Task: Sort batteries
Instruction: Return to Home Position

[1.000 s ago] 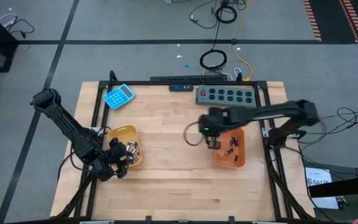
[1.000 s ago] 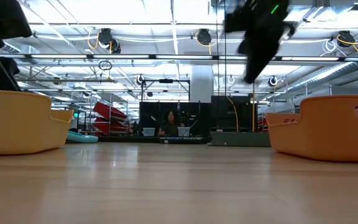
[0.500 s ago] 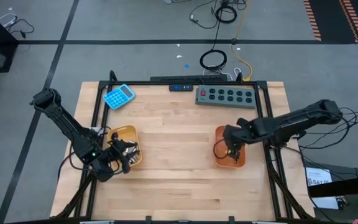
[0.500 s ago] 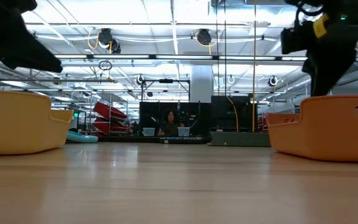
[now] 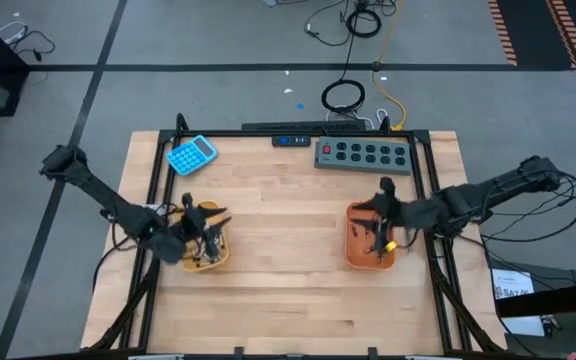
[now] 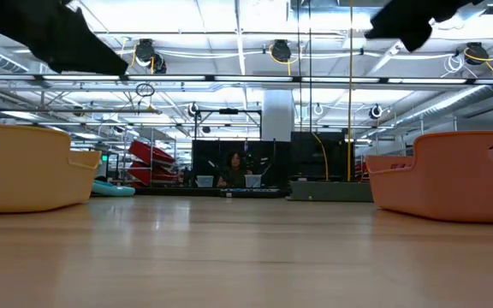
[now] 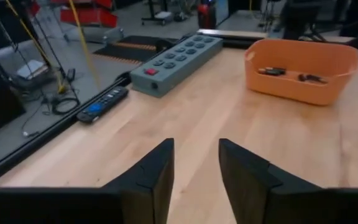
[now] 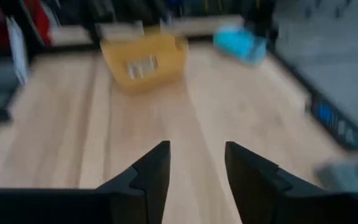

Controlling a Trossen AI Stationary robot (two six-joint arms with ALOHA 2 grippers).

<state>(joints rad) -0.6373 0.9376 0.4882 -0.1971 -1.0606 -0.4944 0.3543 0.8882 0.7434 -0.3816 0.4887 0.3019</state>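
Hovering over the yellow bin [image 8: 143,78] on its own side of the bench [image 5: 278,230], the left end effector [image 7: 196,146] has its two fingers parted by a clear gap, with nothing between them. The right end effector [image 8: 196,149] hangs above the orange bin [image 7: 303,87] on the other side, likewise spread and empty.

All the batteries [image 7: 272,71] I can make out lie inside the two bins. A few dark cells rest flat on the orange bin's floor, some apart and some close together. Pale ones sit in the yellow bin, too blurred to count.

These cells look light, rigid and smooth-skinned, so they would likely roll at a nudge and slip from a glancing pinch, though a firm squeeze should not harm them. The best hold is probably from straight above, fingers closing across the middle of the barrel at right angles to its length. A cell lying apart from its neighbours and away from the bin wall would be the easiest to take.
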